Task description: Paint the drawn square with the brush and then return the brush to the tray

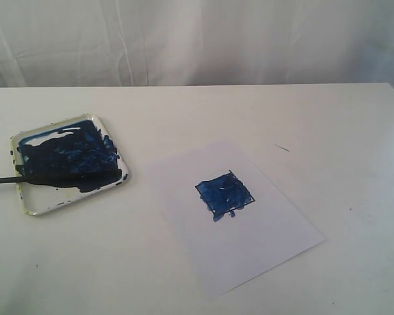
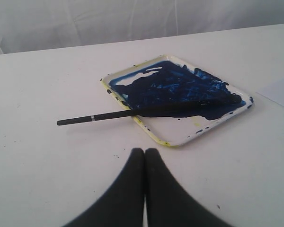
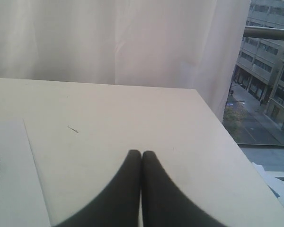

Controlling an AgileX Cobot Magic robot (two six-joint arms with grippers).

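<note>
Brush (image 2: 132, 114) lies across the tray (image 2: 180, 132), handle overhanging the surface (image 1: 315, 118); drawn square (image 1: 224, 195) is filled blue; left end effector (image 2: 145, 153) and right end effector (image 3: 141, 155) are closed, empty.

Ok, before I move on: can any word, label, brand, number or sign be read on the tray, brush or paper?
None: no text can be read in any view.
The long thin dark brush shows only a plain pale band, with no lettering.
The shallow pale-rimmed tray, the white paper sheet and the blue-painted drawn square carry no writing.
</note>
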